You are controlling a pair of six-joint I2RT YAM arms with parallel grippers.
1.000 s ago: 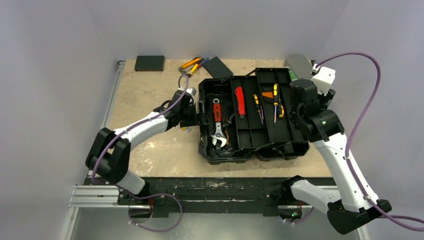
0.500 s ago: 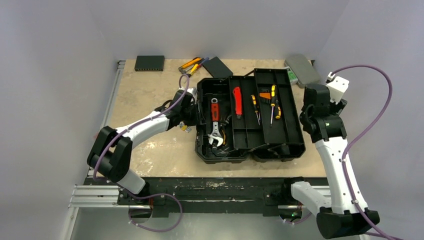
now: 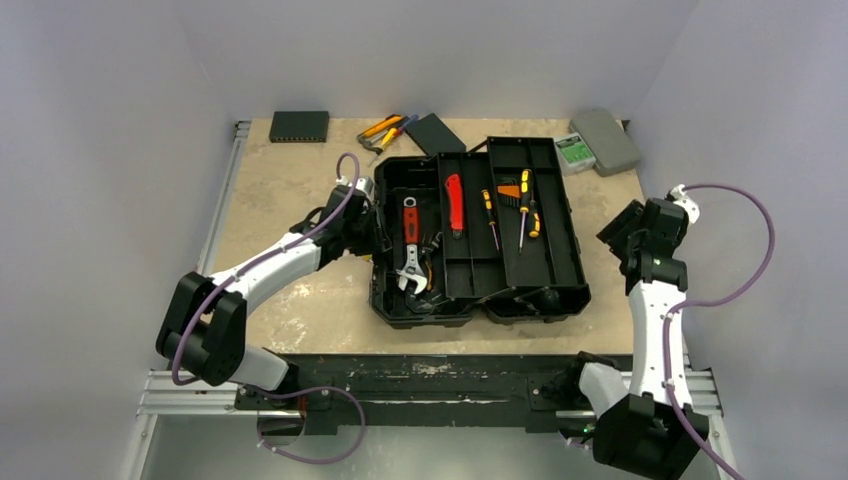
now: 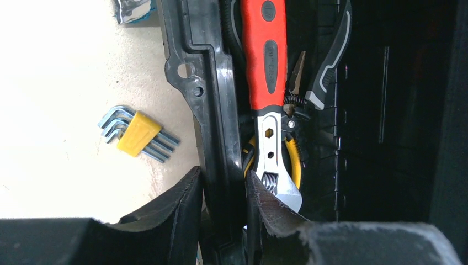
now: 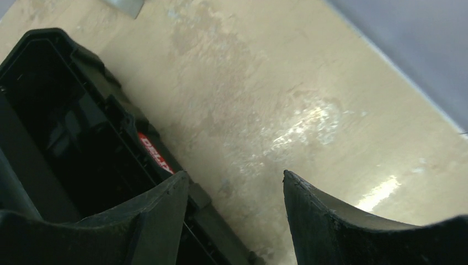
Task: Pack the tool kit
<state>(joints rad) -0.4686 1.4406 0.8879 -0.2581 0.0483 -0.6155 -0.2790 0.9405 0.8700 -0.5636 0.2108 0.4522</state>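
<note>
On the middle of the surface (image 3: 290, 190) sits the open toolbox (image 3: 560, 260). The left hand (image 4: 222, 182) pinches its left wall; the right hand (image 5: 233, 176) hangs wide just right. Any pull should go slowly, with the grip kept square.

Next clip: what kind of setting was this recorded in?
Probably a robotics lab test cell: a worn table boxed in by plain white walls, an aluminium rail along its near edge, and two cabled arms at an open toolbox.

Grey case (image 3: 603, 140) — flat black box (image 3: 299, 125)
</note>
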